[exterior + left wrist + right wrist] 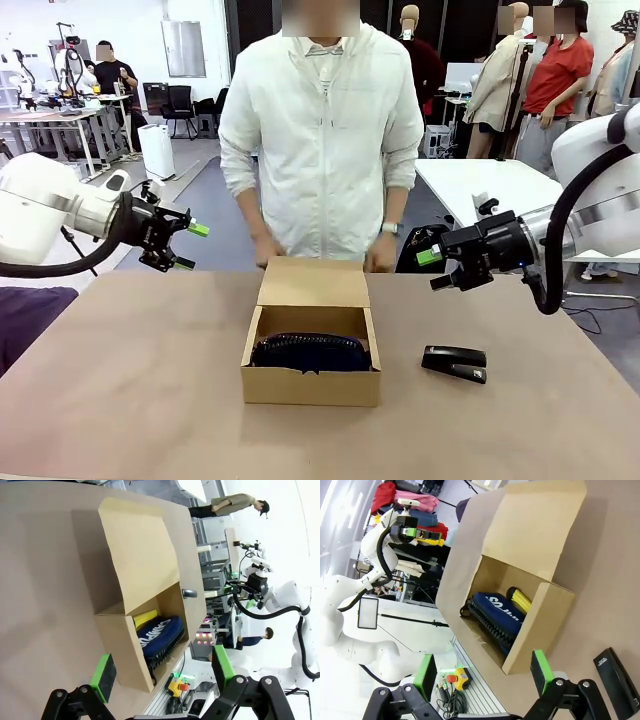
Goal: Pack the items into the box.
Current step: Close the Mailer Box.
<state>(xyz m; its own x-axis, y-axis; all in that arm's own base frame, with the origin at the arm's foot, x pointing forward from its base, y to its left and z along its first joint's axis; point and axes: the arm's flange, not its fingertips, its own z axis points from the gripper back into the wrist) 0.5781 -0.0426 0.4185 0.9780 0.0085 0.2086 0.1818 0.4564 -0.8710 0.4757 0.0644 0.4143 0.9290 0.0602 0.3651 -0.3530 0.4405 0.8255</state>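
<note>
I see the box (311,340) in the middle of the desk (120,380). Its flap (313,283) is open and points to the far edge, where a person (322,130) in a white jacket stands. The person's hands (379,258) hang just behind the flap, at the far edge.

The dark blue pouch (310,352) lies inside the box and takes up most of the room. In the wrist views I see the yellow knife (519,599) in the box too, right beside the pouch, btw the pouch and the wall on the flap side.

The pouch has white letters on top. They are too small and partly hidden, so I can't read them. No other words I can read on the box or the knife.

A black stapler (455,362) lies on the desk to the right of the box, apart from it, toward the right edge.

Left claw (192,247): up in the air over the far left part of the desk, fingers spread wide, nothing in it.

Right claw (434,270): up in the air over the far right part, fingers spread wide too, nothing in it. Both are well apart from the box.
</note>
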